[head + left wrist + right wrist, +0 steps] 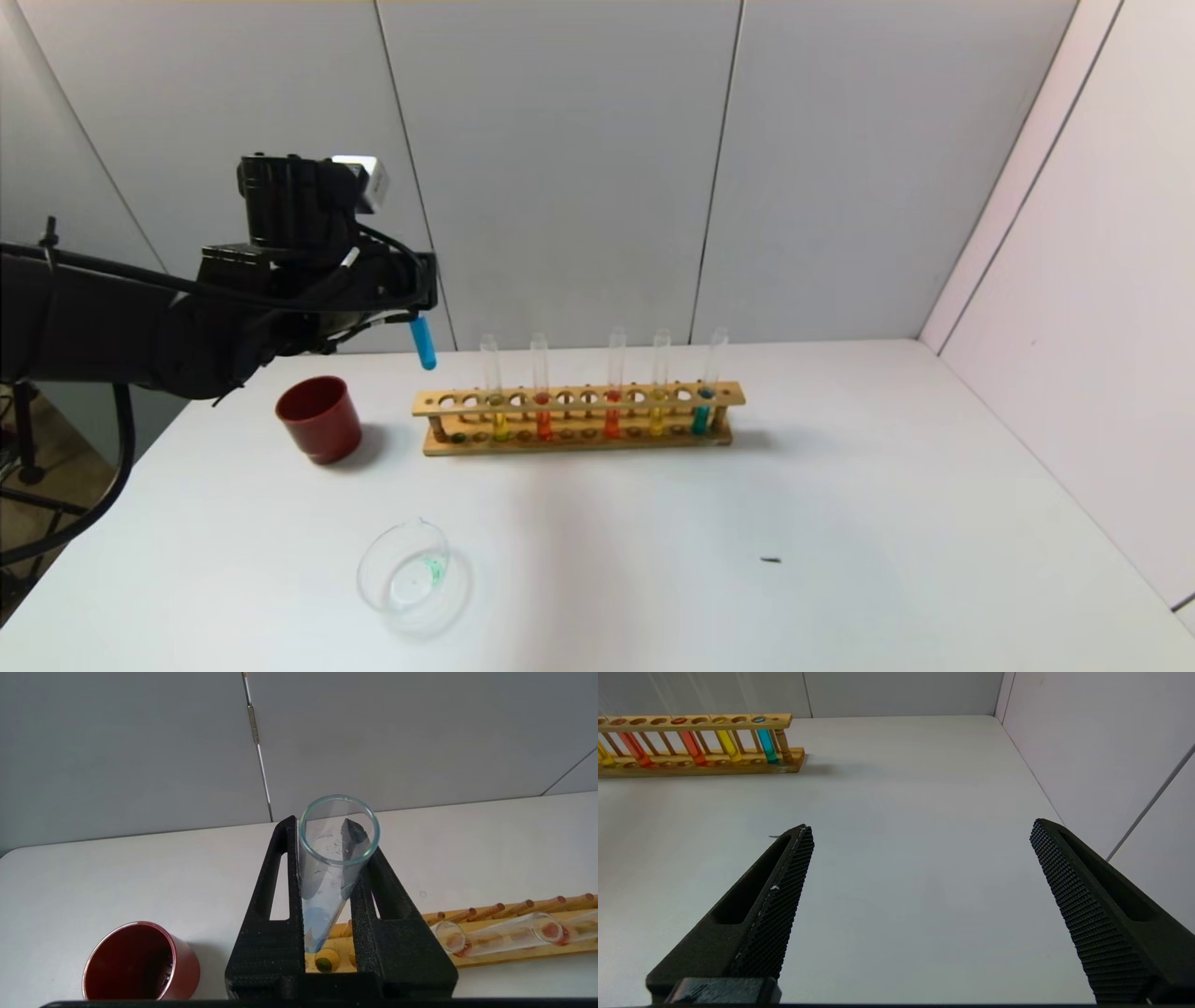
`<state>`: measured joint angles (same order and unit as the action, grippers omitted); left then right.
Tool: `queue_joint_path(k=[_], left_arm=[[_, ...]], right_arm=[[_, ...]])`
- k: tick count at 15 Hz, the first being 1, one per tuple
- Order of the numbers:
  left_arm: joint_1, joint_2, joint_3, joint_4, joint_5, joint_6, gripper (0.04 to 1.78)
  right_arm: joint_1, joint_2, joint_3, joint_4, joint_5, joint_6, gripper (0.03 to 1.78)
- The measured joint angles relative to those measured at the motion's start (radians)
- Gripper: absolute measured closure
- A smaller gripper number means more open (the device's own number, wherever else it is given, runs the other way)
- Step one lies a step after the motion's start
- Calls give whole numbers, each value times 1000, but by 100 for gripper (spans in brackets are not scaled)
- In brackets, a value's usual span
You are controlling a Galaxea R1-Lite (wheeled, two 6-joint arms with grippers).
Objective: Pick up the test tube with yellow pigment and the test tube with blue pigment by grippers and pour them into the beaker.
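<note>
My left gripper (411, 313) is raised above the table's far left and is shut on a test tube with blue pigment (424, 343), whose blue end hangs down below the jaws. In the left wrist view this tube (327, 877) sits clamped between the black fingers (271, 933), its open mouth toward the camera. A second blue tube (702, 411) and yellow tubes (499, 420) (657, 415) stand in the wooden rack (579, 439). The clear beaker (403, 565) stands near the front edge. My right gripper (920, 830) hangs open over bare table, out of the head view.
A dark red cup (319, 418) stands left of the rack, below the held tube. Orange-red tubes (542, 415) stand in the rack too. A small dark speck (770, 560) lies on the white table. Wall panels close the back and right side.
</note>
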<state>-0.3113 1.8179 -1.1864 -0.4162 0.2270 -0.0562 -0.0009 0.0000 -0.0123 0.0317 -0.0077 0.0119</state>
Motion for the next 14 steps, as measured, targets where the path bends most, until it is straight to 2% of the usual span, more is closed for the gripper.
queue_joint_path(k=[7, 14], left_arm=[[-6, -175, 24, 236, 17, 4, 149], [-19, -421, 183, 421, 36, 92, 149]], right_arm=[[0, 0, 0, 0, 0, 0, 11], [0, 0, 0, 0, 0, 0, 11]])
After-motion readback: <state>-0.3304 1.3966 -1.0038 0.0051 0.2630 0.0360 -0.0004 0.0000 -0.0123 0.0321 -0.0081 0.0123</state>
